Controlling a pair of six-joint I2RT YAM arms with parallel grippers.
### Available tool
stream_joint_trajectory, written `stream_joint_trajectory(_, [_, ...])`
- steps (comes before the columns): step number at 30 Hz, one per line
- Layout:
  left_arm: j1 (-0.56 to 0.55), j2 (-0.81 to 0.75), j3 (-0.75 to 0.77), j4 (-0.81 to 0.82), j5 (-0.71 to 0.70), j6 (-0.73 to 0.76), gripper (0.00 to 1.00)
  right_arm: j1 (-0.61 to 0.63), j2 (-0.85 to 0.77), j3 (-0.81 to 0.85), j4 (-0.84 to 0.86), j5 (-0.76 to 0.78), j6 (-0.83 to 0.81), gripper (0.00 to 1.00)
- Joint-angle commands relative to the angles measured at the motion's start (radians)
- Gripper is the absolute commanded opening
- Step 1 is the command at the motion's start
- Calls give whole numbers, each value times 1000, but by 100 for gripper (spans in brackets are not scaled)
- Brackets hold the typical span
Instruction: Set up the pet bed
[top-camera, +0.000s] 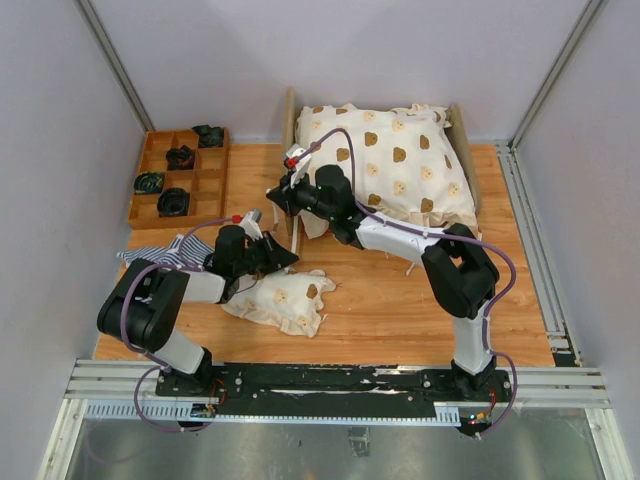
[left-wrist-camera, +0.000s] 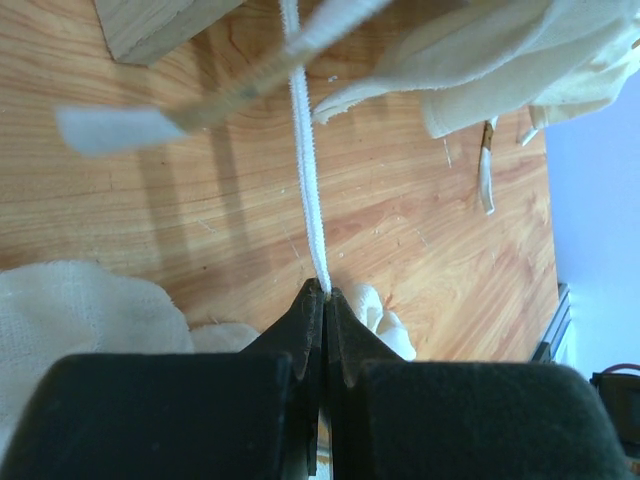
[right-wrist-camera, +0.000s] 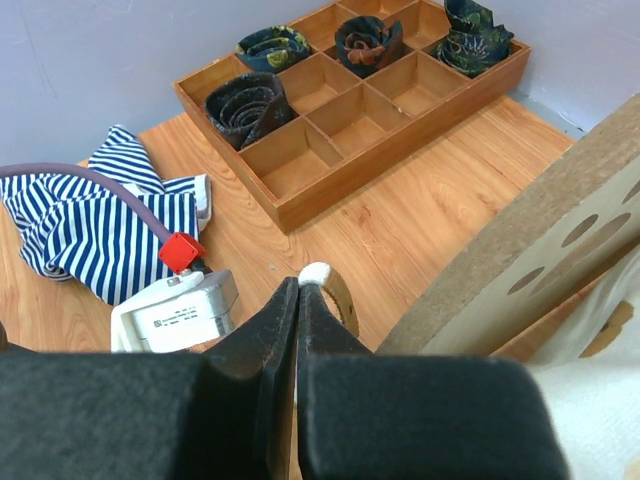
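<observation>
Plywood pet bed (top-camera: 289, 125) stands back centre of the table (top-camera: 400, 310) under a cream bear-print quilt (top-camera: 400, 160); a striped cloth (right-wrist-camera: 90, 235) lies crumpled at left, near a compartment tray (right-wrist-camera: 400, 155). Left gripper (left-wrist-camera: 322, 292) fingers are clamped on a white cord (left-wrist-camera: 303, 170). Right gripper (right-wrist-camera: 300, 283) fingers pinch a white-tipped tan tie (right-wrist-camera: 322, 277) beside the headboard (right-wrist-camera: 520, 250)

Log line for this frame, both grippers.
left gripper: shut on white cord | right gripper: shut, white-tipped strap at tips
</observation>
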Motion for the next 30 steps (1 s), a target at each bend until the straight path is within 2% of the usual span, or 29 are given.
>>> stream_joint_trajectory(1, [-3,-24,-10,50,19,-10,0,23,-6,-22,11,16,-59,0])
stream_joint_trajectory(5, [-4,-94,-14,45,26,-26,0,24,-21,-67,-93,-48,-181,0])
stream_joint_trajectory(10, [1,-172,35,-61,8,-24,0,20,-69,-124,-286,-80,-389,2])
stream_joint_trajectory(13, [18,-170,72,-110,20,-34,0,5,-117,-180,-300,-53,-457,14])
stream_joint_trajectory(17, [43,-140,105,-132,39,-44,0,-30,-204,-243,-282,-150,-556,36])
stream_joint_trajectory(20, [54,-114,128,-144,38,-44,0,-33,-253,-315,-281,-235,-758,39])
stream_joint_trajectory(23, [60,-95,141,-145,48,-49,0,-34,-279,-380,-367,-361,-1118,39])
stream_joint_trajectory(25, [61,-89,145,-145,45,-51,0,-34,-278,-400,-393,-356,-1254,39])
stream_joint_trajectory(28, [63,-79,151,-145,45,-52,0,-33,-238,-339,-573,-285,-1441,39])
stream_joint_trajectory(30, [66,-70,151,-146,44,-50,0,-34,-212,-315,-635,-254,-1529,39])
